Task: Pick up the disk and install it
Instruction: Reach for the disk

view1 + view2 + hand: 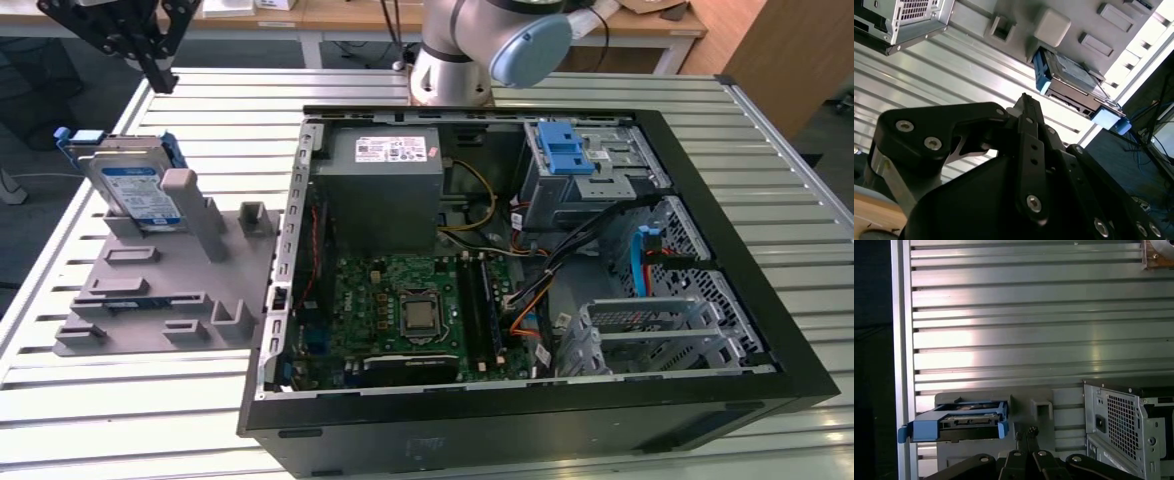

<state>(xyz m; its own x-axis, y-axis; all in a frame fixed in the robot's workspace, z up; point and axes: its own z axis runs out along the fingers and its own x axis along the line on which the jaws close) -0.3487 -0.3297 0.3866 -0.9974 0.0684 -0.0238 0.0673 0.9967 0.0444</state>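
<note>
hovering hand (162, 82) pressed together, empty, apart from disk (134, 190) upright on grey fixture plate (147, 290), open computer case (467, 430) beside

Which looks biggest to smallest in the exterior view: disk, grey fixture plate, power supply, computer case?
1. computer case
2. grey fixture plate
3. power supply
4. disk, partly hidden behind a post of the plate

Bright, even overhead light. Glare bands on slatted metal table (1004, 340) in the first wrist view; computer case (467, 420) interior shadowed; gripper (1026, 102) near-black, underexposed.
</note>
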